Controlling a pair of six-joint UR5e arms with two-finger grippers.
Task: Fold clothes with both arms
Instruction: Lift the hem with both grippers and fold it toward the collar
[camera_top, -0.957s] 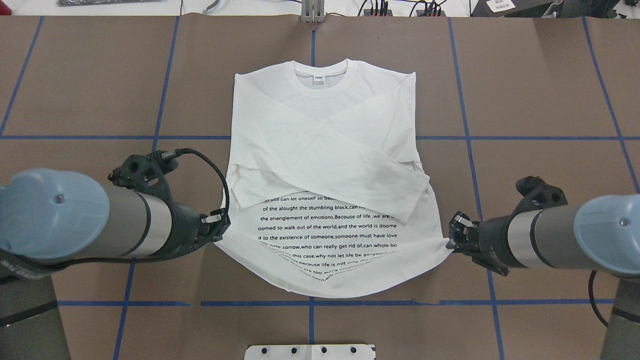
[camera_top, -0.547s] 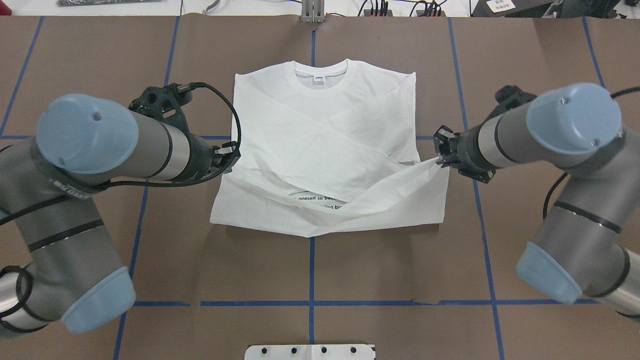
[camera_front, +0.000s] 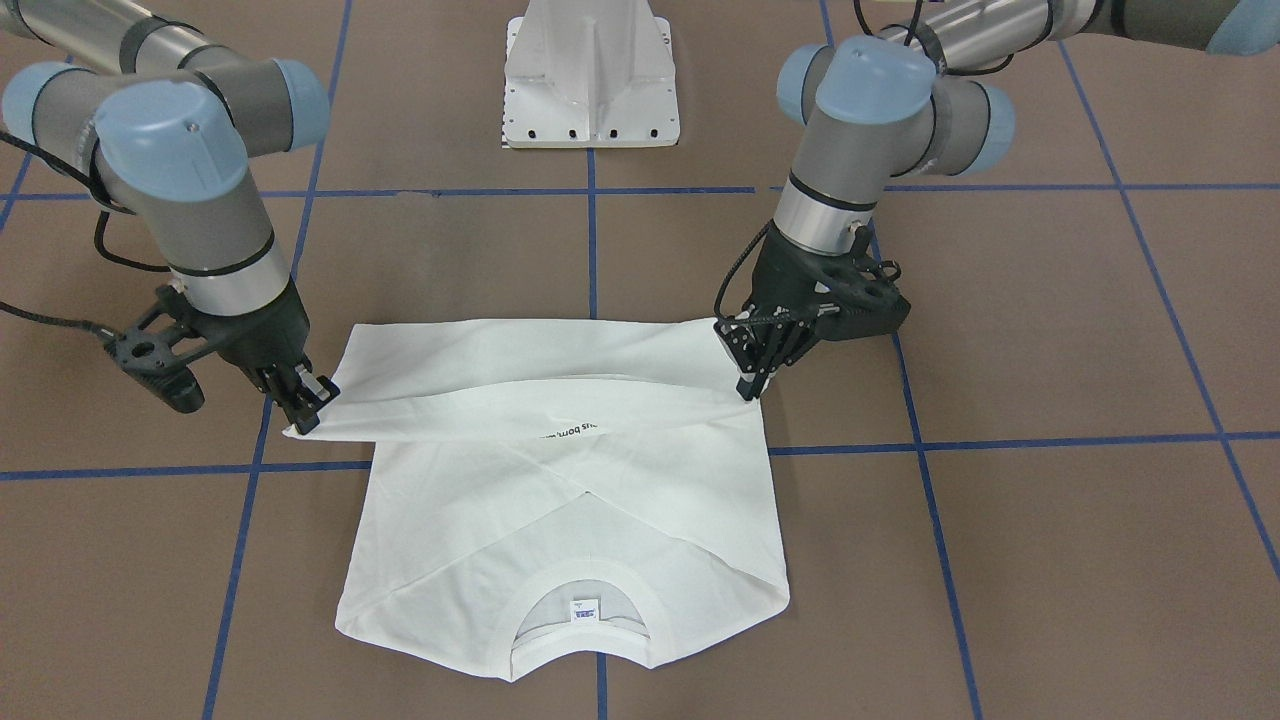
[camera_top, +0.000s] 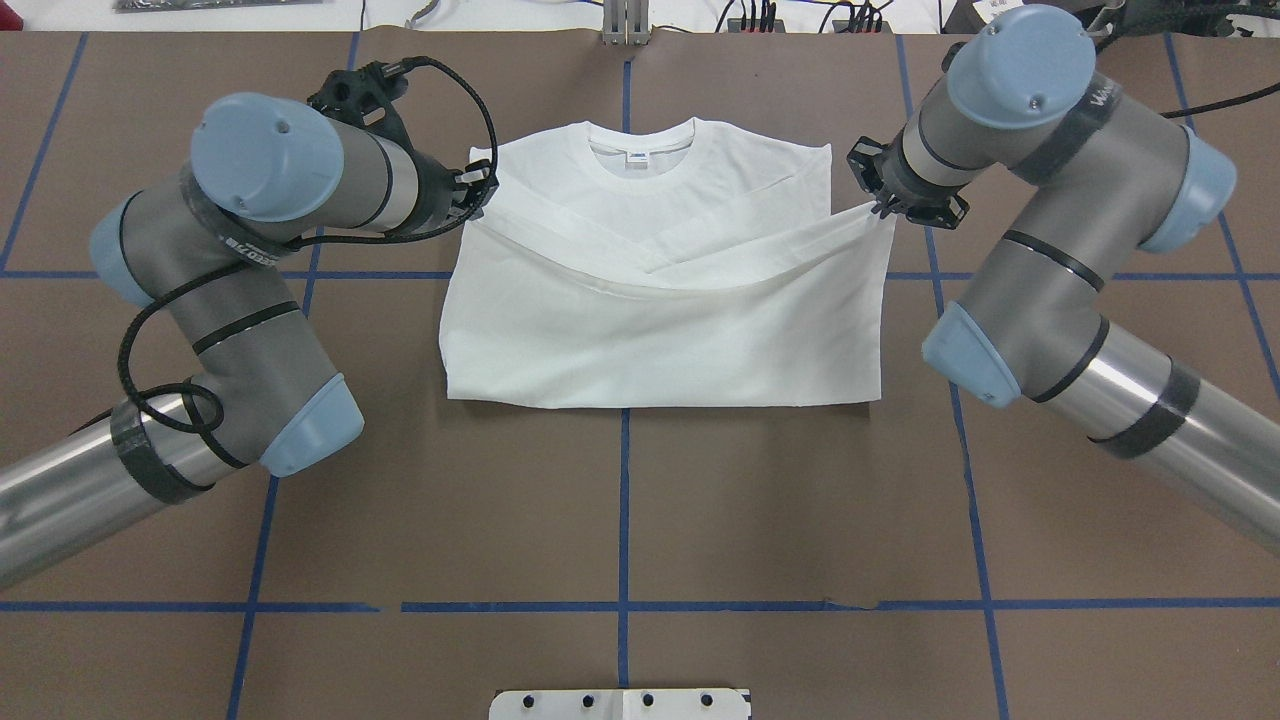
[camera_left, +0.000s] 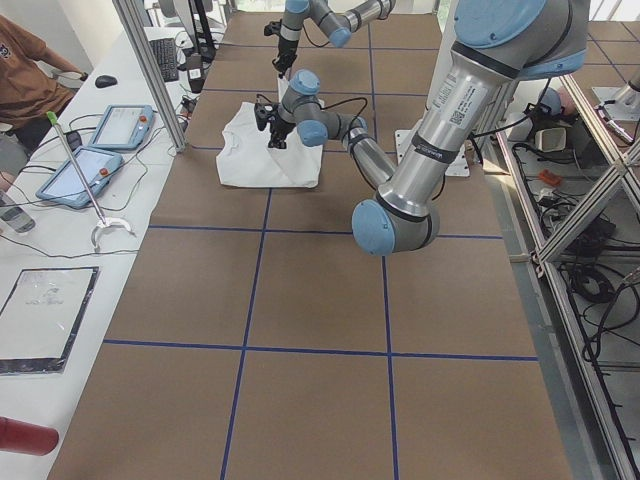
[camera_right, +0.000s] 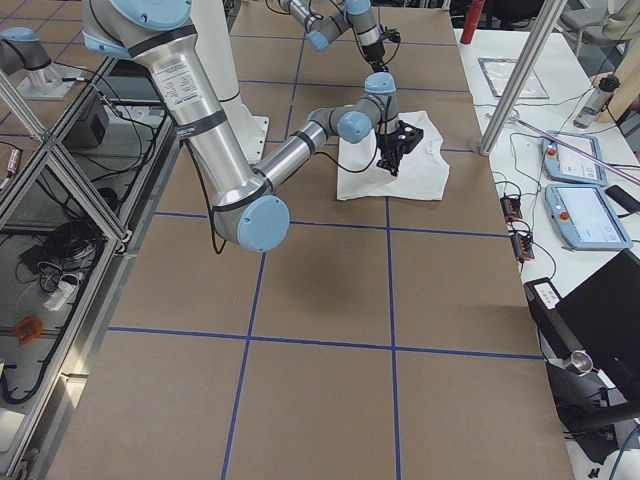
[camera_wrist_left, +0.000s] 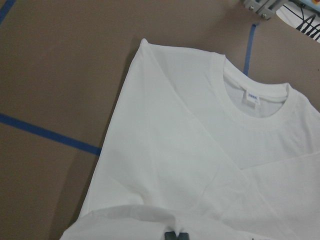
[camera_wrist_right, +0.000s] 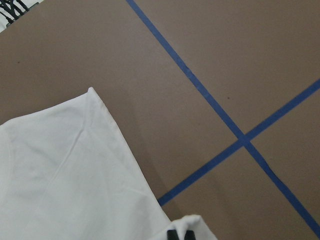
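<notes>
Over the far middle of the bench (camera_top: 620, 500), gripping the white shirt (camera_top: 660, 340) by both hem corners: clamped in the left gripper (camera_top: 480, 190) at left, in the right gripper (camera_top: 885, 205) at right. Sleeves crossed inward; near half doubled up, hem short of the collar (camera_top: 641, 150). Remaining, by judgement: lowering the hem, releasing, perhaps folding once more.

Half-folded white shirt (camera_top: 660, 340) on brown table (camera_top: 620, 500)
</notes>
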